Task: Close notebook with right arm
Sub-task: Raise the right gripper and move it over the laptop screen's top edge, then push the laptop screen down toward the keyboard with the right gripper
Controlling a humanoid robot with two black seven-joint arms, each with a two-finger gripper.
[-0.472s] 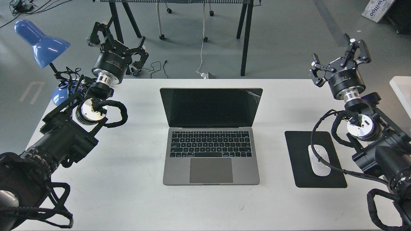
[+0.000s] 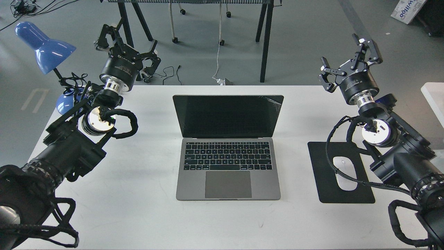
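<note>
The notebook [image 2: 228,159] is a slim grey laptop standing open in the middle of the white table [image 2: 138,215], its black screen [image 2: 227,116] upright and cracked at the top right corner. My right gripper [image 2: 348,59] is open and empty, raised above the table's far right edge, well to the right of the screen. A small blue block [image 2: 383,100] shows at its wrist. My left gripper [image 2: 126,43] is open and empty beyond the far left edge of the table.
A black mouse pad [image 2: 327,185] with a white mouse [image 2: 345,173] lies right of the laptop, partly under my right arm. A blue desk lamp [image 2: 45,50] stands at the far left corner. Dark table legs and cables are on the floor behind.
</note>
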